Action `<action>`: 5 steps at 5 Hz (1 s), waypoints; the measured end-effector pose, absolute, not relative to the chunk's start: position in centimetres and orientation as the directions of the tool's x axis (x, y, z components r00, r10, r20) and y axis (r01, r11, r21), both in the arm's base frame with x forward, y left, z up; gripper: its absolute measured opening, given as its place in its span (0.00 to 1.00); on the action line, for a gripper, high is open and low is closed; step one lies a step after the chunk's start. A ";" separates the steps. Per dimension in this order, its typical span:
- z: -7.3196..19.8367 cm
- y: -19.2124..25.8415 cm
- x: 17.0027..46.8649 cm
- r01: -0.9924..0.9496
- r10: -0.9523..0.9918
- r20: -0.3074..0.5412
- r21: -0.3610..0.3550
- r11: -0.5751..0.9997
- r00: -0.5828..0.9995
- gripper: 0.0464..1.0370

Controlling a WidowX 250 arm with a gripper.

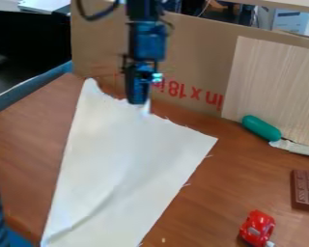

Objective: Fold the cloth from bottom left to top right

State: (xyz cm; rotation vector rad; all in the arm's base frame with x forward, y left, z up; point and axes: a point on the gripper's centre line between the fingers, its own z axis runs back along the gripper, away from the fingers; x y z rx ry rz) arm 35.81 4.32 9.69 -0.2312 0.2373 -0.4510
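The gripper point(137, 101) hangs upright over the upper edge of the cloth point(128, 159), close against a small raised white peak of it; whether it is clenched on that peak or released, I cannot tell. The cloth lies on the brown wooden table point(208, 193), from just below the gripper down to the bottom edge of the view, left of centre. It is plain off-white, with no writing seen on it. One corner points up at the upper left, another out to the right, and loose threads fray from the top and right edges. The left edge runs fairly straight, and a soft diagonal crease climbs from the lower left towards the middle.

Right of the cloth, apart from it, sit a red toy car point(257, 226) and, farther up, a brown chocolate-like bar point(304, 190) with a raised block pattern. Farther back lies a green rounded piece point(261, 128), next to a whitish flat piece point(298, 147). Behind the cloth stands a cardboard sheet point(199, 46) printed with large red lettering point(194, 91), turned upside down and partly hidden by the gripper. A pale wood-grain panel point(273, 84) leans before it at the right
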 end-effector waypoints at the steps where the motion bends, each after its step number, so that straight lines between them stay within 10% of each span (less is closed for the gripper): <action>1: 9.6 1.8 37.2 0.382 -0.448 -0.210 -0.290 0.878 0.869 0.00; 3: 8.6 -1.2 38.9 0.391 -0.452 -0.207 -0.277 0.878 0.868 0.02; 5: 8.7 0.2 38.9 0.426 -0.449 -0.076 -0.209 0.880 0.890 0.40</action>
